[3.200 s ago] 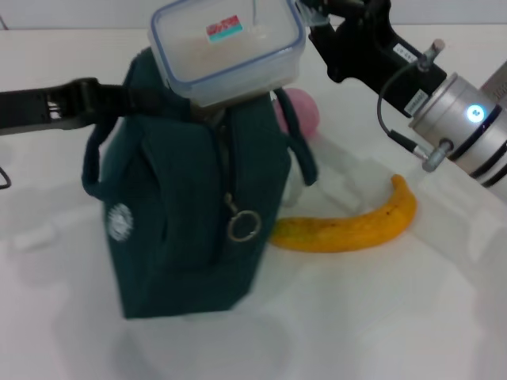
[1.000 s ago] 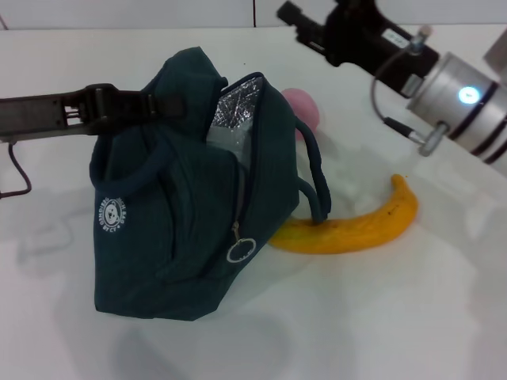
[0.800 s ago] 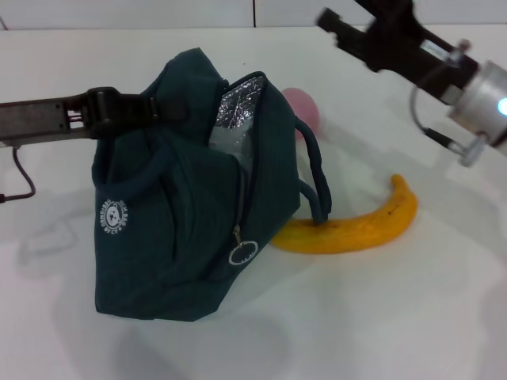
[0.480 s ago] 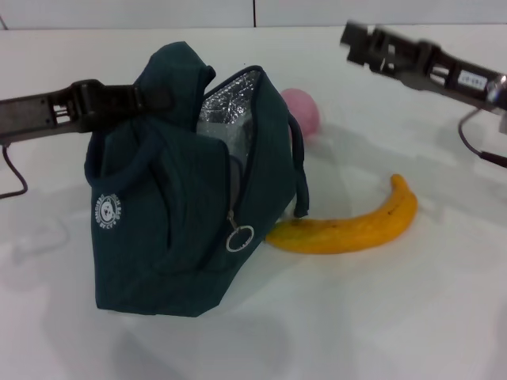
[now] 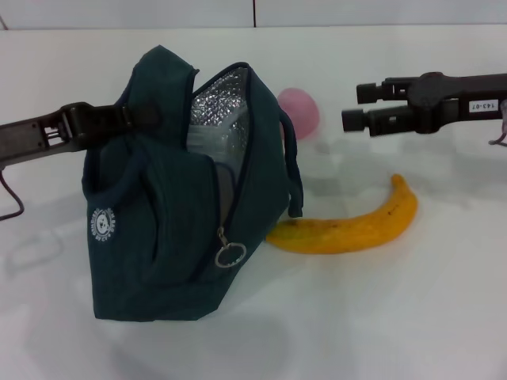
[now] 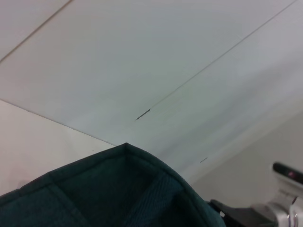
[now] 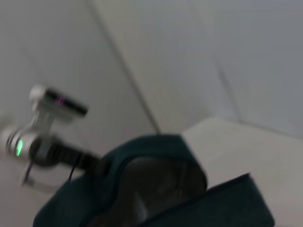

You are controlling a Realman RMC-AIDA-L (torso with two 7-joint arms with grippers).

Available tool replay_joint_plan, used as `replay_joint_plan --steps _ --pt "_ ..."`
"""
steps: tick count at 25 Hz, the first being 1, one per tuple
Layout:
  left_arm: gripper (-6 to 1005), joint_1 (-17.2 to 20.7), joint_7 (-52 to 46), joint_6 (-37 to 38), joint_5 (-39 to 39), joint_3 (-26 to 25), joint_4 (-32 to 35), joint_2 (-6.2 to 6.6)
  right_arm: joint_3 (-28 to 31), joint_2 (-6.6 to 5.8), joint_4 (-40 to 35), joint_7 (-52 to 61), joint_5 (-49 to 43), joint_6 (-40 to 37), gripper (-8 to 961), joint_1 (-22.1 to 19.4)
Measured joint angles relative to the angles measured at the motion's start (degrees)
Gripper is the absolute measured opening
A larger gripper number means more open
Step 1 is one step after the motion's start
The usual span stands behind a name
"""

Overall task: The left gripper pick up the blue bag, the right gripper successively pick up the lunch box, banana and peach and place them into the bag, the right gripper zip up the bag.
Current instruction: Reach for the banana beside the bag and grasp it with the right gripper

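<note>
- Bag count is one: a dark blue-green bag [image 5: 174, 214] stands on the white table [image 5: 380, 317], left of centre, its top unzipped and gaping so the silver lining [image 5: 218, 107] shows.
- One lunch box [image 5: 207, 142] sits inside the bag; only a pale strip of it is visible through the opening, the rest hidden by the bag's wall.
- One banana [image 5: 356, 226] lies on the table just right of the bag, its near-left end close to or under the bag's edge; I cannot tell whether they touch.
- One peach [image 5: 301, 111] sits beyond the bag on the far side, partly hidden by the bag and its handle [image 5: 293, 166].
- One zip ring [image 5: 230, 255] hangs on the bag's near face.
- Two grippers: the left gripper [image 5: 142, 117] comes in from the left, clamped on the bag's upper fabric.
- The right gripper [image 5: 355, 107] hovers above the table right of the peach, its two fingers apart and holding nothing; its arm is cut off at the right edge.
- The right wrist view is blurred, showing little beyond the bag's top.
</note>
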Motion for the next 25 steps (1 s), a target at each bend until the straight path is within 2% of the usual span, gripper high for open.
replay_joint_plan --steps 3,7,9,15,20,25 --pt "46 0.47 0.96 0.17 0.04 -0.03 -0.02 -0.03 -3.96 -1.07 -4.79 0.89 -2.03 -1.43 861 1.19" --pt "46 0.88 2.45 0.22 0.25 -0.04 -0.05 -0.08 -6.65 -1.24 -10.56 3.75 -8.42 -4.48 858 3.68" --pt "46 0.96 2.97 0.23 0.21 -0.04 -0.06 -0.19 -8.35 -0.75 -13.29 6.68 -14.94 -6.08 857 6.54" --pt "46 1.02 3.36 0.25 0.15 -0.04 -0.99 -0.48 -13.65 0.30 -16.45 10.91 -22.72 -8.11 857 10.61" --pt "46 0.90 3.53 0.12 0.05 -0.04 -1.37 -0.43 -16.90 2.45 -19.08 12.30 -29.14 -9.41 857 13.69" --pt "46 0.35 3.54 -0.03 0.04 -0.03 -1.38 -0.40 -23.37 2.82 -18.15 14.40 -32.08 -9.41 857 17.01"
